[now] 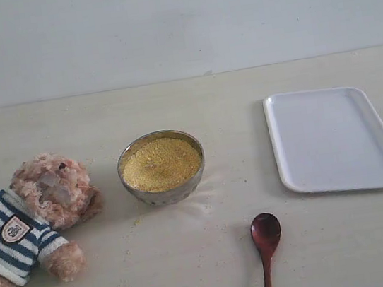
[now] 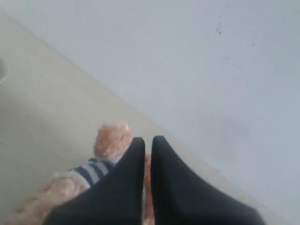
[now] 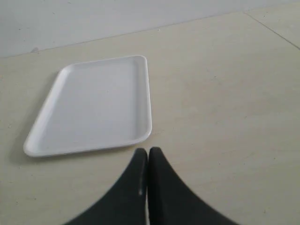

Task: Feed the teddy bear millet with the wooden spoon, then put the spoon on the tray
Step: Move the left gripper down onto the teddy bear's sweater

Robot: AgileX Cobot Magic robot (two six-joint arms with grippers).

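While left gripper (image 2: pixel 147 140) and right gripper (image 3: pixel 148 151) sit closed, wooden spoon (image 1: pixel 265 236) lies glossy | tray (image 1: pixel 334 139) rimmed

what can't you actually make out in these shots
Wooden spoon: the handle's end is cut off by the exterior view's bottom edge.
Teddy bear: lower body cut off by the exterior view's left edge; the left claw covers much of it in the left wrist view.
Chest badge: too small to read.
Millet: depth hidden by the bowl.
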